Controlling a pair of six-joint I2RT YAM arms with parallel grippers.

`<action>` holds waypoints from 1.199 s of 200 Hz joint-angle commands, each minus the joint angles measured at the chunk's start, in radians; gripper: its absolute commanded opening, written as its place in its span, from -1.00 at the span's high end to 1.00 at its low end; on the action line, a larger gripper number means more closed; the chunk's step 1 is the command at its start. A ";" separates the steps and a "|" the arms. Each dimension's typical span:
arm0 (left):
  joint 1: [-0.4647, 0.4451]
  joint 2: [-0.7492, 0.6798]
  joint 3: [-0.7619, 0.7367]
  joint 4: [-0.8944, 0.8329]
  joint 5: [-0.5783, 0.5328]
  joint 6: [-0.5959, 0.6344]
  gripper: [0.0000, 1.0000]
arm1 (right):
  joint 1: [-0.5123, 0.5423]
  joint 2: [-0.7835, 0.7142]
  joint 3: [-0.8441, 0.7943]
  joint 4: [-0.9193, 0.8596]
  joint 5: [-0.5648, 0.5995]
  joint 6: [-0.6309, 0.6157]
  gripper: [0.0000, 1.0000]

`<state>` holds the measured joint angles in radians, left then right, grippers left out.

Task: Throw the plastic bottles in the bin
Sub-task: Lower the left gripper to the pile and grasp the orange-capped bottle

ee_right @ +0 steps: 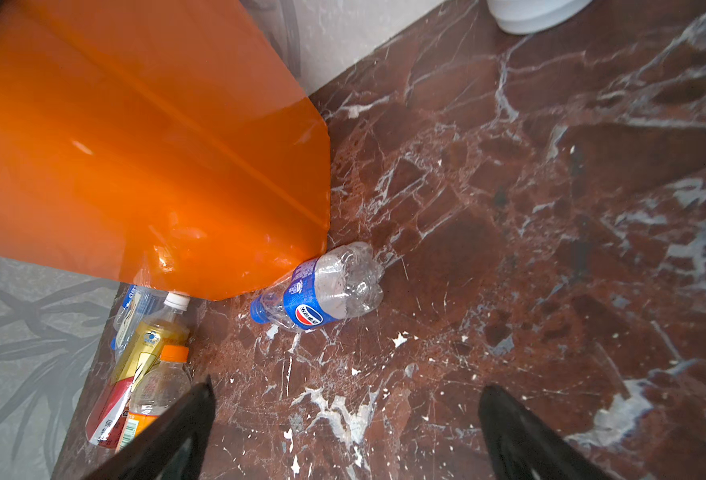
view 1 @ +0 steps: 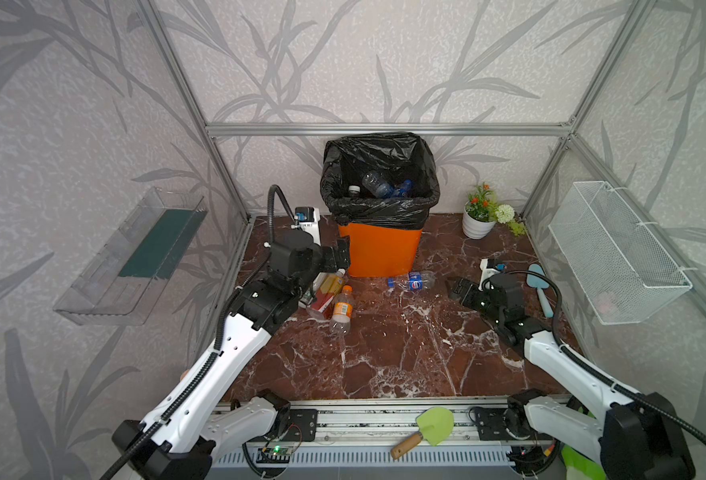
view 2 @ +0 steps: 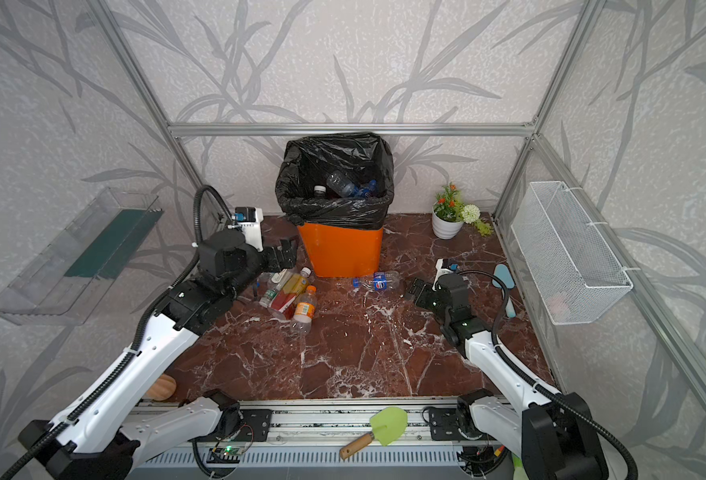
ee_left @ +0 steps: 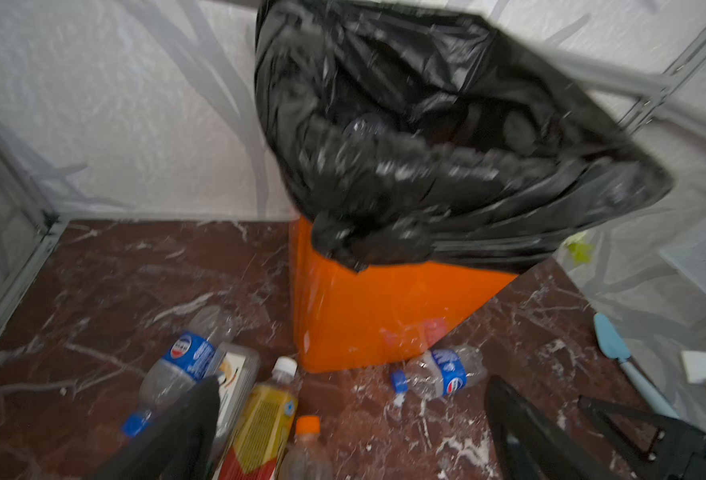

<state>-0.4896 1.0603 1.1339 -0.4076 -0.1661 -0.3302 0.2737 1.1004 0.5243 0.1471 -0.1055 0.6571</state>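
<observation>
- The left gripper (view 1: pixel 340 254) is hanging raised just left of the bin (view 1: pixel 380 253), jaws spread and empty, above a cluster of bottles (view 1: pixel 334 297) lying at the bin's near-left corner.
- The right gripper (view 1: pixel 461 291) is sitting low over the table (view 1: pixel 384 353), jaws wide, holding nothing.
- A blue-labelled bottle (view 1: pixel 413 281) is lying just left of it by the bin's near-right corner, with its long axis running left to right and its base facing that gripper.
- The right arm is looking nearer. Its jaws are probably needing a wrist turn to straddle the body.
</observation>
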 commanded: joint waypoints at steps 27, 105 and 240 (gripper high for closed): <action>-0.037 0.004 -0.235 -0.167 -0.059 -0.149 -0.79 | 0.007 0.030 0.020 0.094 -0.011 0.085 -0.98; -0.113 0.250 -0.257 -0.199 -0.017 -0.141 -0.60 | 0.007 0.035 0.009 0.099 -0.007 0.104 -0.98; -0.111 0.526 -0.156 -0.118 -0.025 -0.094 -0.54 | 0.007 0.007 -0.001 0.085 0.015 0.093 -0.98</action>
<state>-0.6010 1.5406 0.9352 -0.5327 -0.1776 -0.4446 0.2768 1.1278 0.5240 0.2203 -0.1055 0.7551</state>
